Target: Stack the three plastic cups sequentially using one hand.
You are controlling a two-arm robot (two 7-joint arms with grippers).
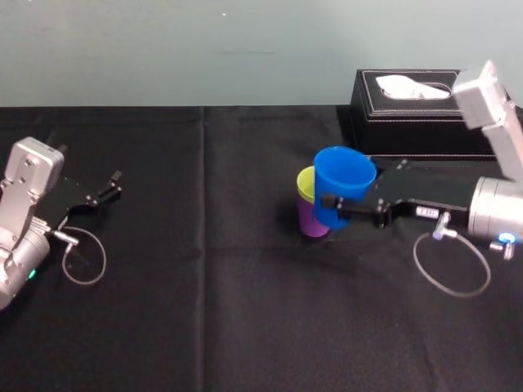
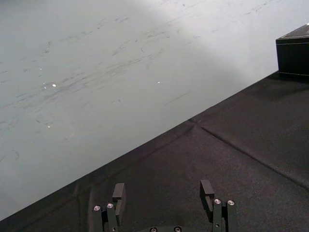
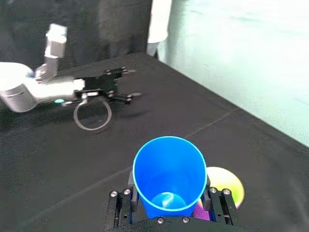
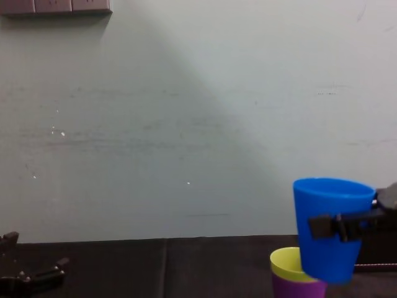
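Blue cup (image 1: 345,175) pinched in right end effector (image 1: 331,209), left end effector (image 1: 117,184) spread, parked far left

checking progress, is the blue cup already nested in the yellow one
No, the blue cup hangs in the right pincer beside the yellow cup, whose mouth shows open; the left pincer idles far left.

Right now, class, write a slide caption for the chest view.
Right gripper holds the blue cup beside the yellow cup nested in the purple cup.

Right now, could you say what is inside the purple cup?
The yellow-green cup nests in the purple cup, rim showing; its body is hidden, and the blue cup covers part.
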